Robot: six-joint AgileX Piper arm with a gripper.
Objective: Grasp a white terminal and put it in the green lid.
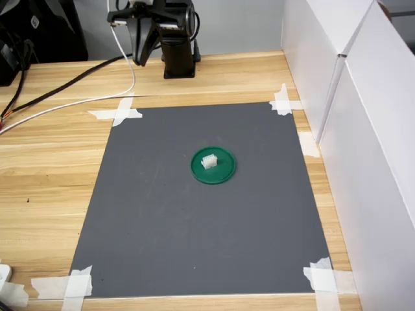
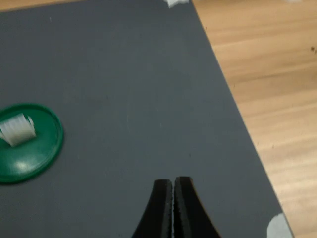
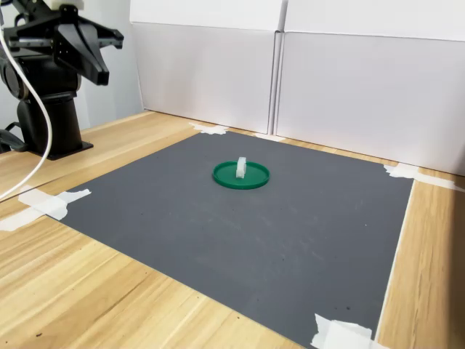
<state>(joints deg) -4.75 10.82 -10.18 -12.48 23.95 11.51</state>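
1. White terminal (image 1: 208,161) sits inside green lid (image 1: 213,165), upright, touching lid floor; ridged sides visible in wrist view (image 2: 18,130).
2. In first exterior view, slightly off lid centre, toward the first exterior view's left and the rim's far side.
3. In second exterior view, terminal (image 3: 240,168) stands near lid (image 3: 240,175) middle, poking above the low rim.
4. Lid lies flat on grey mat (image 1: 194,220), approx. mid-mat in both exterior views, well apart from every mat edge.
5. Gripper (image 2: 173,191) empty, fingers pressed together, only a hairline seam between black pads (image 2: 161,198).
6. Wrist view: gripper tips above bare mat, well apart from lid (image 2: 27,144), nothing between them.
7. Arm (image 1: 162,32) pulled back over its base at the table's far edge in first exterior view, beyond the mat, well apart from lid.
8. Second exterior view: arm (image 3: 62,43) on black base, high above wood table (image 3: 94,291), far from lid on the second exterior view's left.
9. White tape pieces (image 1: 117,113) at mat corners, all well apart from lid.
10. White cable (image 1: 78,100) and black cable (image 1: 45,87) run across the wood near arm base, off the mat.
11. White panels (image 3: 327,80) stand behind the mat in second exterior view, well past lid.
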